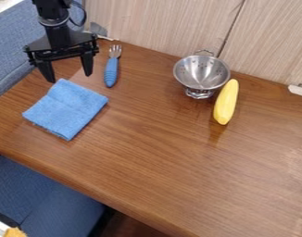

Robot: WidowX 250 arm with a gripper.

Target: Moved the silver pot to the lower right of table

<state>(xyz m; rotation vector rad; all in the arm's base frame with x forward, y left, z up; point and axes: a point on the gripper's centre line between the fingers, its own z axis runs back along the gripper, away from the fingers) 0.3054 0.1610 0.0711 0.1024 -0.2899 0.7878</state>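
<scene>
1. Claw (70,77): black, two-fingered, hanging at the table's upper left; fingers spread apart, released, nothing between them.
2. Silver colander (202,73), the task's pot: footed, with looped handles; upright, well apart from the claw, to its right in the camera view. Unmoved to its goal as things lie.
3. Contents of same: perforated inner wall visible; nothing seen inside.
4. Yellow banana (226,102): right of the claw, beyond the colander and close along its side; whether the two touch, cannot tell.
5. Blue-handled fork (111,70): just right of the claw, tines pointing away from the camera.
6. Blue cloth (66,109): folded, just below the claw in view.
7. Wooden table (178,185): supports all the above; the goal corner lies diagonally down and right from the claw.
8. Step in hand, as judged: reach the colander. Best carried across high enough to pass over the fork, then lowered with one finger inside the bowl and one outside, on the rim's side away from the banana. Close squarely; lift level before travelling. A tilted grip may let the round bowl swing or nudge the banana.
</scene>
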